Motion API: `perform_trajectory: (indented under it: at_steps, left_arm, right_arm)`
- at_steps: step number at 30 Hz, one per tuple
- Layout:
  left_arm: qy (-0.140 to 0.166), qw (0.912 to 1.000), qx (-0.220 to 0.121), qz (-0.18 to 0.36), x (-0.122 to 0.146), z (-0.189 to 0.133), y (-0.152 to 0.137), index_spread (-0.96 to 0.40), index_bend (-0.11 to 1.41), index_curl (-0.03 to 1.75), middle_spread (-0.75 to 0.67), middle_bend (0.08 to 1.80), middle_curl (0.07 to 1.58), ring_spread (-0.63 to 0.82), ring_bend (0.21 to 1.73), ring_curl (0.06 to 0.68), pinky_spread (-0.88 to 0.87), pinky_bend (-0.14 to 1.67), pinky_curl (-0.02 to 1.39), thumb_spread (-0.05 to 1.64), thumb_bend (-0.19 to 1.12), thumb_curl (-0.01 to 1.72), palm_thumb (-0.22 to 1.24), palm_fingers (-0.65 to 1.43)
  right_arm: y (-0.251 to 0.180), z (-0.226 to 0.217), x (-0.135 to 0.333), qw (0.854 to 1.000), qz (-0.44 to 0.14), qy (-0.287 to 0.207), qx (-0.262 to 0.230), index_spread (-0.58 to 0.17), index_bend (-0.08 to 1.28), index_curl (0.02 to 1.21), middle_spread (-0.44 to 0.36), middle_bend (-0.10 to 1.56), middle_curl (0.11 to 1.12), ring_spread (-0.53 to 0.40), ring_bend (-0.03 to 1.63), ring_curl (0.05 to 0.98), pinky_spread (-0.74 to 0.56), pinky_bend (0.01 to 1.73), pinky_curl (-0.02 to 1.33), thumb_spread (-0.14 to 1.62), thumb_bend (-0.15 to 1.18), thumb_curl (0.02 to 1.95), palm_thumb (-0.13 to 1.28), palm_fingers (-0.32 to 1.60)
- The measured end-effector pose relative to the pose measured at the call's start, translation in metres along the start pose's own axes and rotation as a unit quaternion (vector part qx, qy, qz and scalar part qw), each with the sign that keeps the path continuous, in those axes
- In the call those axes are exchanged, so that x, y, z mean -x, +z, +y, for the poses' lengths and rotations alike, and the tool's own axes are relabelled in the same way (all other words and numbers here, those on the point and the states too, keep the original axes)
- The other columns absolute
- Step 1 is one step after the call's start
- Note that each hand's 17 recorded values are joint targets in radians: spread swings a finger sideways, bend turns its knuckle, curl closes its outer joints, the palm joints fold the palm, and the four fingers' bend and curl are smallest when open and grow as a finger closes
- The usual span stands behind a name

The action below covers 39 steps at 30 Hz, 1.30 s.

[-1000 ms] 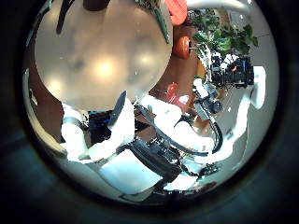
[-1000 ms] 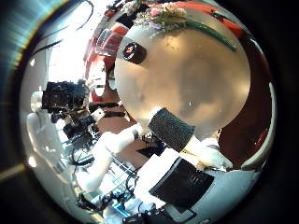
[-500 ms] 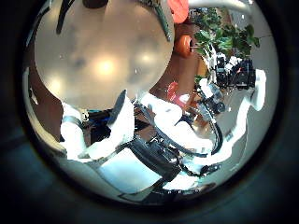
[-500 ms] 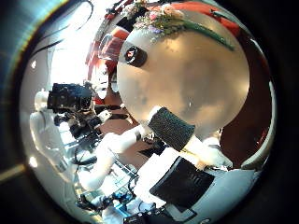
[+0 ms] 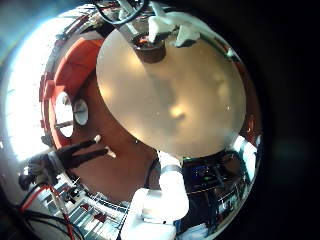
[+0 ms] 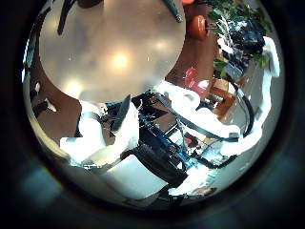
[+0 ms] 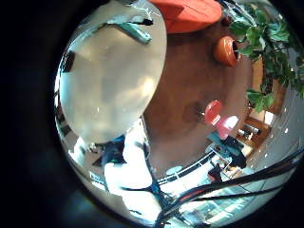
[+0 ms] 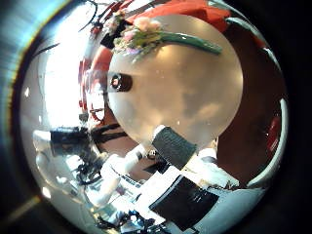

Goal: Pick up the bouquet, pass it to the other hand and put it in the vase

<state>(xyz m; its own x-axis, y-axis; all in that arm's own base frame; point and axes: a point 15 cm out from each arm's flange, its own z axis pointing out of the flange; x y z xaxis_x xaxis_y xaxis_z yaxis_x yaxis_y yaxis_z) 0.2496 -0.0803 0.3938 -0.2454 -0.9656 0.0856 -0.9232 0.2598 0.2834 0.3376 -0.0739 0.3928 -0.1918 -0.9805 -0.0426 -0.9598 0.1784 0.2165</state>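
Observation:
The bouquet (image 8: 146, 37) lies flat on the round table (image 8: 195, 93), its blossoms bunched at one end and its long stem (image 8: 195, 44) pointing away along the table's edge. The stem (image 7: 133, 30) also shows in the right little finger side view. A small dark round vase (image 8: 121, 83) stands on the table a little way from the blossoms. My right hand (image 8: 180, 151) hovers over the table, apart from the bouquet, fingers relaxed and holding nothing. My left hand (image 6: 119, 119) hangs over the same table (image 6: 114, 57), empty. The vase (image 5: 150, 48) shows at the table's far rim, white hand parts (image 5: 185, 32) beside it.
A curved seat (image 5: 75, 75) wraps round one side of the table. A potted plant (image 7: 271, 43) and a round pot (image 7: 228, 49) stand on the floor beyond it. Equipment racks (image 6: 162, 153) stand beside the arms.
Both palm views have shifted, so both hands have moved. The bouquet and vase now show more fully in the right thumb side view. Neither thing has been touched.

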Motion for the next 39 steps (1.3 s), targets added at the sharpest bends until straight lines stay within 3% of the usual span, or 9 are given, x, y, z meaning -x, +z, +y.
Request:
perform_trajectory:
  at_steps: [3,7,20,24,31,39]
  left_arm:
    - [0.010,1.0000,0.002,0.000,0.001,-0.001,0.002,-0.04,0.19,0.41,0.35,0.17,0.26,0.54,0.44,0.207,0.53,0.21,0.33,1.13,-0.02,0.32,0.39,0.14]
    - [0.010,0.9999,0.002,0.003,0.008,-0.001,0.002,-0.04,0.19,0.41,0.35,0.17,0.26,0.54,0.44,0.207,0.53,0.21,0.33,1.14,-0.02,0.32,0.39,0.14]
    - [0.015,0.9998,0.009,0.007,0.009,-0.004,0.005,-0.04,0.19,0.41,0.35,0.17,0.26,0.54,0.44,0.206,0.53,0.21,0.33,1.14,-0.02,0.32,0.38,0.14]
    - [0.011,0.9999,0.010,0.008,0.012,-0.003,0.006,-0.04,0.19,0.41,0.35,0.17,0.26,0.54,0.44,0.206,0.53,0.21,0.33,1.14,-0.02,0.32,0.38,0.14]
    - [0.008,0.9999,0.014,0.006,0.014,-0.001,0.008,-0.04,0.19,0.41,0.35,0.17,0.26,0.54,0.44,0.207,0.53,0.22,0.34,1.14,-0.02,0.32,0.38,0.14]
    - [0.007,0.9998,0.018,0.004,0.014,0.000,0.008,-0.04,0.19,0.41,0.35,0.17,0.27,0.54,0.44,0.207,0.53,0.22,0.34,1.14,-0.02,0.32,0.38,0.13]
  right_arm:
    - [0.009,-0.031,-0.010,1.000,-0.002,0.009,0.004,-0.210,0.15,0.24,-0.026,0.36,0.41,-0.086,0.84,0.233,0.21,0.85,0.08,1.08,-0.01,0.34,0.42,0.34]
    - [0.030,-0.061,-0.014,1.000,-0.003,0.010,0.019,-0.216,0.19,0.27,-0.040,0.35,0.41,-0.107,0.84,0.239,0.19,0.82,0.07,1.07,0.01,0.38,0.58,0.29]
    - [0.098,-0.141,-0.015,0.996,-0.004,0.004,0.090,-0.230,0.22,0.34,-0.031,0.35,0.41,-0.046,0.70,0.213,0.21,0.72,0.06,1.05,-0.02,0.43,0.61,0.24]
    - [0.119,-0.156,-0.015,0.994,-0.003,0.004,0.106,-0.236,0.22,0.36,-0.024,0.33,0.40,-0.026,0.66,0.205,0.22,0.66,0.06,1.05,-0.02,0.44,0.61,0.25]
    - [0.128,-0.177,-0.007,0.997,0.001,-0.002,0.081,-0.239,0.20,0.37,-0.021,0.30,0.40,-0.008,0.63,0.205,0.23,0.61,0.07,1.05,-0.03,0.44,0.60,0.27]
    - [0.155,-0.183,0.000,0.995,0.001,-0.004,0.104,-0.224,0.15,0.35,0.001,0.30,0.40,0.000,0.64,0.219,0.26,0.60,0.09,1.06,-0.02,0.43,0.60,0.25]
